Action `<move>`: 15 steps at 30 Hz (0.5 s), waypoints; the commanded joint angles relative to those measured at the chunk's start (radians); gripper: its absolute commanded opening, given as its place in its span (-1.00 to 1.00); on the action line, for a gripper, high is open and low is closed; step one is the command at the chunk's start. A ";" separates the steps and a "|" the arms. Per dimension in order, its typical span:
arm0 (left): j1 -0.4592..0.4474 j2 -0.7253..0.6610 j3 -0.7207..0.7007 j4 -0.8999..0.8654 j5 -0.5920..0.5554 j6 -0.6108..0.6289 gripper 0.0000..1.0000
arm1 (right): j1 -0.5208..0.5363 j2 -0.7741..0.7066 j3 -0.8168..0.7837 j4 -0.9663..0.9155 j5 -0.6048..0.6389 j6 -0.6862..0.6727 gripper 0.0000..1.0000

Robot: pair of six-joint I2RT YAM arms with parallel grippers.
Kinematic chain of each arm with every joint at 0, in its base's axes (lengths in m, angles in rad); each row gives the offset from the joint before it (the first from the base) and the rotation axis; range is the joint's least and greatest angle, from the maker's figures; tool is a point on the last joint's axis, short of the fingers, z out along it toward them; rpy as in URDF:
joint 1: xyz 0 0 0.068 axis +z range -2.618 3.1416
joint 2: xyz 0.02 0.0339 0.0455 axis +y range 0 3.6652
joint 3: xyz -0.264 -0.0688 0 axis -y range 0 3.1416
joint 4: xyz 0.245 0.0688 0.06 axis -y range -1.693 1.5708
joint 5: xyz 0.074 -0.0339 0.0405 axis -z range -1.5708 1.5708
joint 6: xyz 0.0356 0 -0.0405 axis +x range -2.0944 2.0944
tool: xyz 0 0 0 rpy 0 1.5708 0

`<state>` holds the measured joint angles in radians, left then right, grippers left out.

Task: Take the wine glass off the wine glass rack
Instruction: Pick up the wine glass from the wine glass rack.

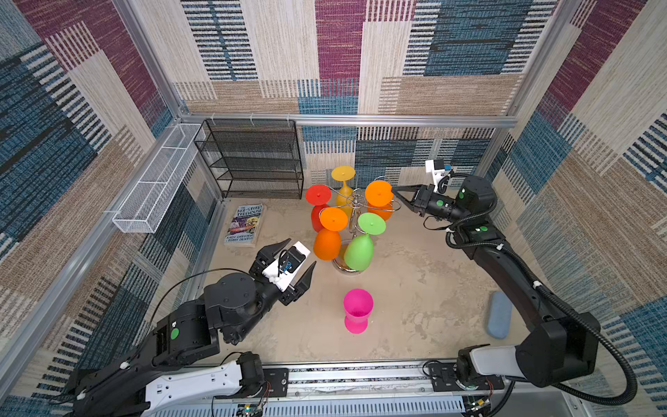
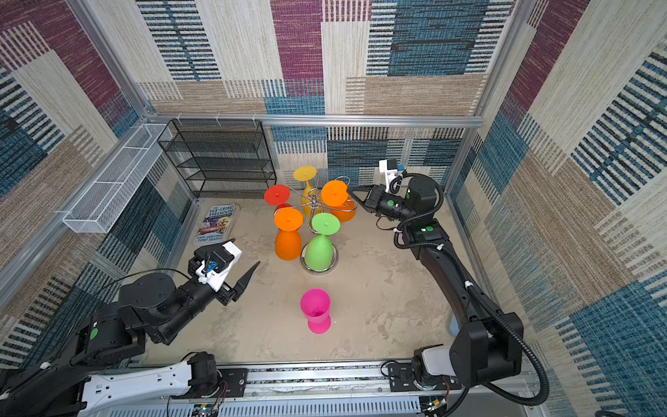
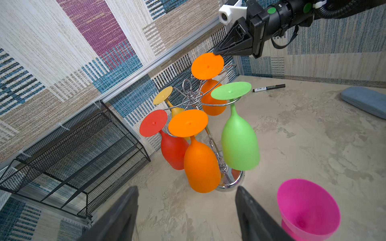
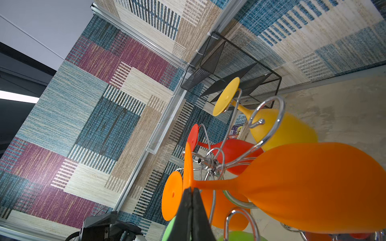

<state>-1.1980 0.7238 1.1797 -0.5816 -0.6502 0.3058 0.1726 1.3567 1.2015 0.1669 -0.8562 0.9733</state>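
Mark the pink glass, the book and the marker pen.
pink glass [image 1: 358,305]: in a top view, inside of its bowl.
book [image 1: 245,224]: in a top view, front cover.
marker pen [image 3: 269,87]: left wrist view, middle of the barrel.

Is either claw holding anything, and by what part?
The right gripper pinches an orange wine glass by its foot's rim; the left gripper holds nothing.

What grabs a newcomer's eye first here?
The chrome wine glass rack, centre of the table, hangs five upside-down glasses: red, yellow, green, two orange. A pink glass stands upright in front, nearer the arms' bases. The right gripper, shut, has its tip at the foot of the rear orange glass; the left gripper is open, facing the rack.
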 commanded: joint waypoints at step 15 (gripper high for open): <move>0.005 -0.007 -0.011 0.003 0.018 -0.037 0.51 | -0.116 -0.067 0.011 -0.013 -0.002 -0.041 -1.00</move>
<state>-1.1938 0.7151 1.1706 -0.5961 -0.6472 0.2867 0.0685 1.3056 1.2041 0.1501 -0.8547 0.9520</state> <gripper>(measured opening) 0.758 0.052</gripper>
